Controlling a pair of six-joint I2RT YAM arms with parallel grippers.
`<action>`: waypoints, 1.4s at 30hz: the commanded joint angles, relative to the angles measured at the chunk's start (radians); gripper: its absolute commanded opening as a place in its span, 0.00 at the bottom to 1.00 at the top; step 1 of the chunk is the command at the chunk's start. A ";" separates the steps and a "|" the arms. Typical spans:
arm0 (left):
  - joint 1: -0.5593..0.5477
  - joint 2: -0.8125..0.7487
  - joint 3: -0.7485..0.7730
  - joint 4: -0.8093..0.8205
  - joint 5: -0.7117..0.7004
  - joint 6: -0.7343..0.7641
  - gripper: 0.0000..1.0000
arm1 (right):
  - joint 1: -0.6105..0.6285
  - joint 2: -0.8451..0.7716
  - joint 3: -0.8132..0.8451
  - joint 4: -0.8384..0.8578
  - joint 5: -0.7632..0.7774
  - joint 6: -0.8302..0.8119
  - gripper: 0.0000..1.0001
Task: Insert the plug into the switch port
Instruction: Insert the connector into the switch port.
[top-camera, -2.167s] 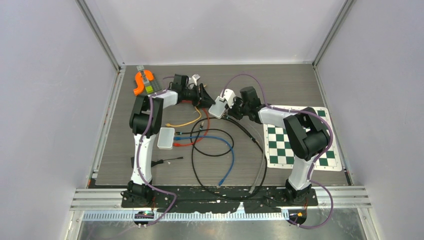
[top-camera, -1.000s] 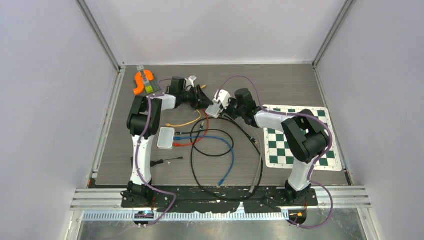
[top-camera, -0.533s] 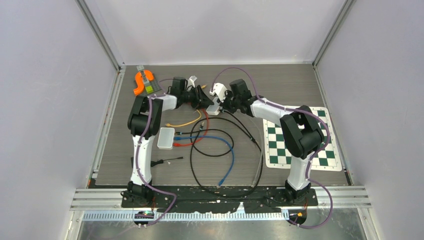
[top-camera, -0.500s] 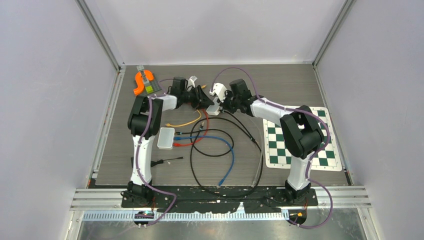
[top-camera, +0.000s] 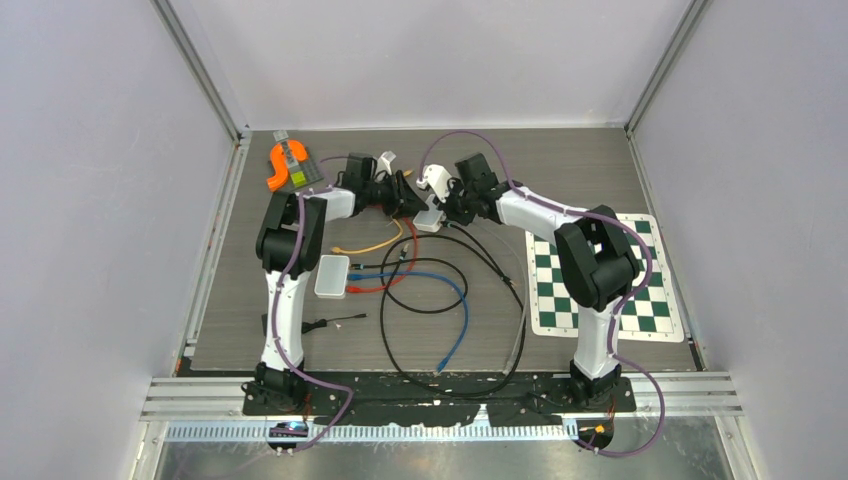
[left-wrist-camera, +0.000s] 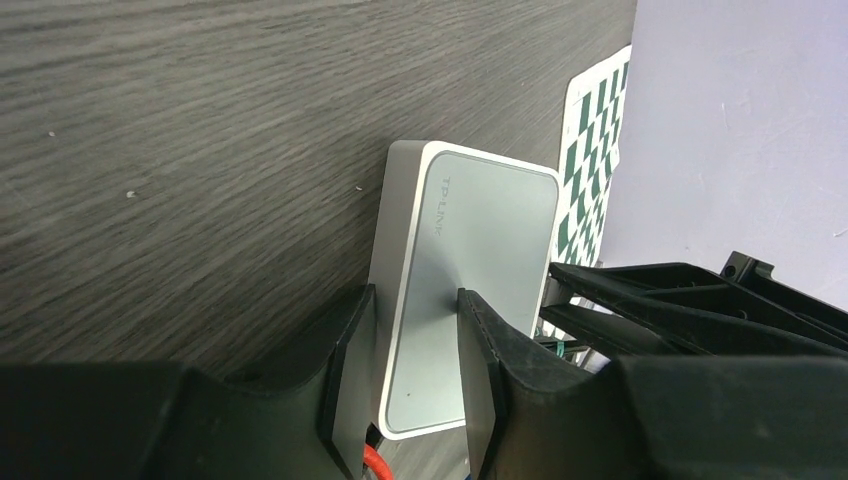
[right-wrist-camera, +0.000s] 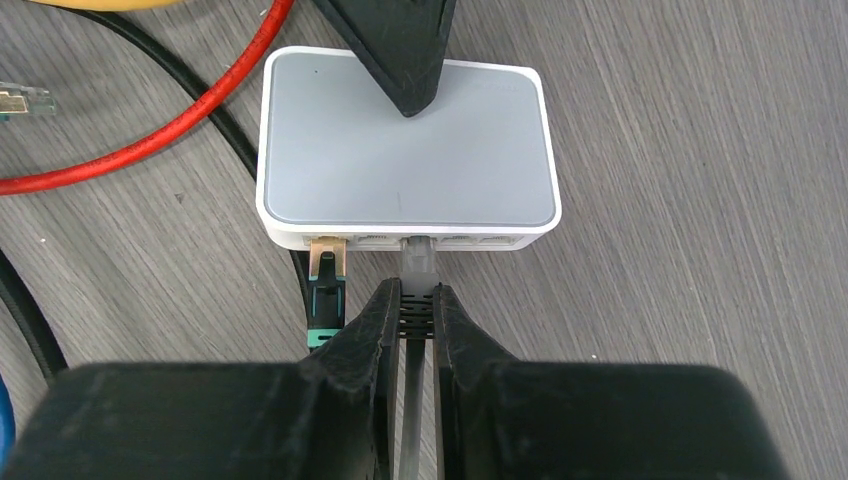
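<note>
**Operator:** State the current configuration.

**Technician:** The switch (right-wrist-camera: 450, 170) is at the surface of the table (top-camera: 600, 160), far centre, between the two arms. The left gripper (left-wrist-camera: 415, 300) is clamped on the switch, with one finger on its top face. The right gripper (right-wrist-camera: 415, 293) is closed on the boot of the grey plug (right-wrist-camera: 417, 255). The plug tip is at the mouth of the middle port. Full seating cannot be confirmed.

**Operator:** List the failure modes, largest item first.

**Technician:**
1. Switch displacement. If insertion force exceeds the left clamp's hold, the housing is likely to slide or pivot toward the left arm, and the port then leaves the plug's line.
2. Plug slip. The right fingers hold a narrow ribbed boot, so axial load may push the plug back through them.
3. Angular error. A tilted plug would probably jam on the port rim.
4. Neighbouring connector. The green-booted plug (right-wrist-camera: 326, 285) occupies an end port. Sideways drift could foul it.
5. Latch tab. It may not click, leaving a loose joint.
</note>
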 joint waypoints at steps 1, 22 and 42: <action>-0.175 -0.055 0.015 0.032 0.335 -0.077 0.36 | 0.073 0.064 0.068 0.285 -0.285 0.021 0.05; -0.178 -0.063 -0.044 0.164 0.369 -0.182 0.34 | 0.075 0.062 0.049 0.448 -0.348 0.032 0.05; -0.176 -0.108 0.006 0.059 0.383 -0.100 0.37 | 0.046 0.022 -0.056 0.610 -0.300 0.119 0.05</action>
